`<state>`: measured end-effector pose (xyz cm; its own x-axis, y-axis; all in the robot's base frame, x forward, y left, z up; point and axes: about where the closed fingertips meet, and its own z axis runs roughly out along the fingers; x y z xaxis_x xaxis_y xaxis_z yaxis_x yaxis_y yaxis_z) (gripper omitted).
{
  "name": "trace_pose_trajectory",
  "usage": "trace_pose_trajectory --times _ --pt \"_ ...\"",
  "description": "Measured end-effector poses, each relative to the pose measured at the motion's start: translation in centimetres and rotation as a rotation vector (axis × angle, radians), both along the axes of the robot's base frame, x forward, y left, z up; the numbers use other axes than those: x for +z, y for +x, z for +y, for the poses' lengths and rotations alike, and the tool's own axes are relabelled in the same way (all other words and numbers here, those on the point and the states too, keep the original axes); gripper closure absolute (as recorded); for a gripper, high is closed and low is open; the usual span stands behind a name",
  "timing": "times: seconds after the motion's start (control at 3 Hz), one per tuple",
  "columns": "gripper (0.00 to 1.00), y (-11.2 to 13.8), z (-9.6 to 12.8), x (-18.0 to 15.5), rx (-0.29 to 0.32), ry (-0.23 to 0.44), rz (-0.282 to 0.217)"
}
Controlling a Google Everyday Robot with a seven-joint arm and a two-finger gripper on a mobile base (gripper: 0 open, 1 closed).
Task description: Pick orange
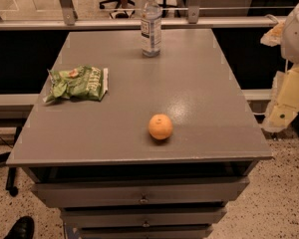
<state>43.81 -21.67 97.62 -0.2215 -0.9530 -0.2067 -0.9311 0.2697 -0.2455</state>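
The orange [160, 127] is a small round fruit sitting on the grey table top [189, 83], near the front edge and a little right of centre. My gripper [283, 111] hangs at the far right of the camera view, beyond the table's right edge, well apart from the orange and higher than it. Its pale yellow parts hang below the white arm [296, 31].
A clear water bottle [151, 24] stands upright at the back centre of the table. A green snack bag [77, 83] lies at the left. Drawers [142, 193] sit under the table top. A black shoe [21, 228] shows at the bottom left on the floor.
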Motion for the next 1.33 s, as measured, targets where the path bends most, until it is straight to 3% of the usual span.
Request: trace_pose_trajectory --times 0.67,1.0,1.33 --pt "0.0 0.2 0.1 0.0 -0.009 0.037 -0.009" --pt "0.0 -0.1 2.0 -2.8 -0.019 0.159 0.003" --pt "0.0 0.0 6.3 -6.9 0.008 0.347 0.006"
